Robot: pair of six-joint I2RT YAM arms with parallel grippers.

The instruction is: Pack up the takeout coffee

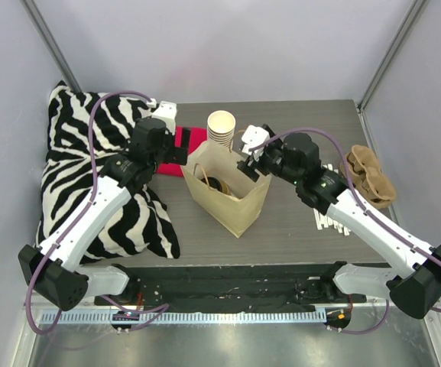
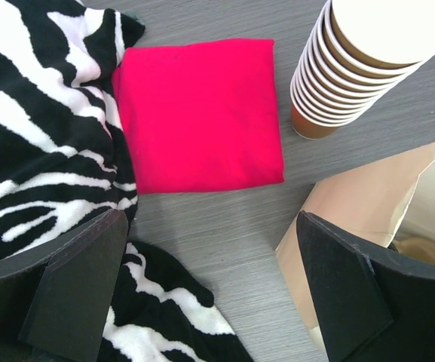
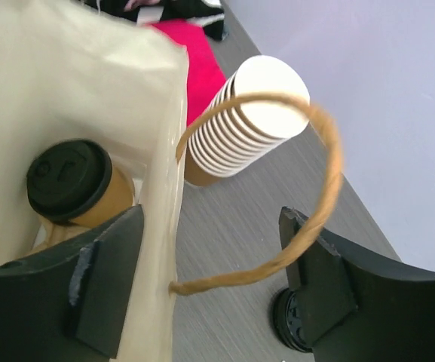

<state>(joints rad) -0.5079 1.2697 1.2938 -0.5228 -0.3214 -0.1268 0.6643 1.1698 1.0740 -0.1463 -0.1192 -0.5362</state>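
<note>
Takeout coffee (image 3: pixel 70 185), a brown paper cup with a round black lid, sits at the bottom of the open paper bag (image 1: pixel 231 202), leaning a little against the bag's inner wall. From the overhead view its dark lid and some of its brown side show, down inside the bag's mouth.

The right gripper (image 3: pixel 213 226) hangs over the bag's right rim with its jaws apart and nothing between them but the bag's edge and paper handle. One finger (image 3: pixel 104 286) is over the inside of the bag, close to the cup but not touching it. The other is outside, beside the twisted paper handle (image 3: pixel 323 188), which loops up past it.

The left gripper (image 2: pixel 209 264) is also wide apart and holds nothing. It hovers over the grey table (image 2: pixel 225 226), between the bag's left side and a zebra-striped cushion (image 1: pixel 75 153).

A folded red cloth (image 2: pixel 202 113) lies flat on the table, touching the cushion's edge. Just beside the cloth stands a tall stack of cream-white cups (image 1: pixel 222 126), close behind the bag. Well off to the right lie a crumpled brown item (image 1: pixel 369 176) and a row of white sticks (image 1: pixel 331 222).
</note>
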